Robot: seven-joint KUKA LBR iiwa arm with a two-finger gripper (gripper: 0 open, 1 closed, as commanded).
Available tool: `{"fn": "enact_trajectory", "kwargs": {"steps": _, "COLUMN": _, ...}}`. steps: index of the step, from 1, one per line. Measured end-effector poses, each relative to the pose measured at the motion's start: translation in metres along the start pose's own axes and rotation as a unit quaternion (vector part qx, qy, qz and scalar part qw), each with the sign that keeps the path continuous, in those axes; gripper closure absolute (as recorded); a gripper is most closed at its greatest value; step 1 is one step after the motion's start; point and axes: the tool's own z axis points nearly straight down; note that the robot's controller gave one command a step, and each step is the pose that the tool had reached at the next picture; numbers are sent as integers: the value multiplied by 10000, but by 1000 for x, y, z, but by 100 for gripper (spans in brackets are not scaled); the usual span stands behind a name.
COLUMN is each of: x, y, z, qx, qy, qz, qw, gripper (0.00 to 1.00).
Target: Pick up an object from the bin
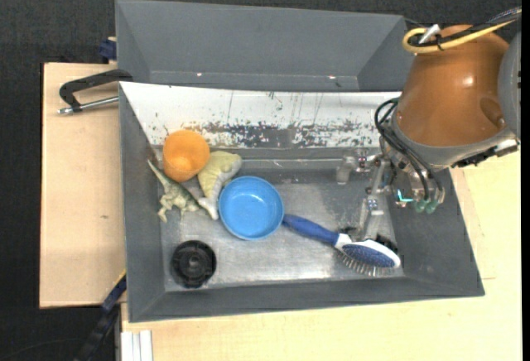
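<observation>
Hanging low at the right end of the bin (248,45), your gripper (370,223) sits just above the bristled head of the blue hairbrush (344,242), probably lined up on it; you cannot tell how open it is.

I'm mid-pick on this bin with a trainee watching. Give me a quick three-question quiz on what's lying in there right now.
1. True or false: the blue bowl lies between the pale toy dinosaur and the blue-handled brush.
2. Which thing is nearest the gripper? A) the blue bowl B) the brush's bristle head C) the toy dinosaur
3. Fill in: in the camera view, the black round cap lies in the lower ____ corner of the bin.

Key: 1 true; 2 B; 3 left.
</observation>
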Motion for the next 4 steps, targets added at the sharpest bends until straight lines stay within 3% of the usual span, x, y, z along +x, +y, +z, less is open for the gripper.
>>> {"fn": "enact_trajectory", "kwargs": {"steps": 1, "x": 10, "y": -17, "z": 79, "qx": 1, "qy": 4, "qz": -235, "qw": 9997, "gripper": 0}}
{"fn": "enact_trajectory", "kwargs": {"steps": 2, "x": -20, "y": -14, "z": 156, "qx": -3, "qy": -13, "qz": -203, "qw": 9998, "gripper": 0}}
{"fn": "enact_trajectory", "kwargs": {"steps": 3, "x": -21, "y": -14, "z": 152, "qx": 1, "qy": -36, "qz": -202, "qw": 9998, "gripper": 100}}
{"fn": "enact_trajectory", "kwargs": {"steps": 4, "x": -26, "y": -5, "z": -11, "qx": 9, "qy": -107, "qz": -400, "qw": 9991, "gripper": 100}}
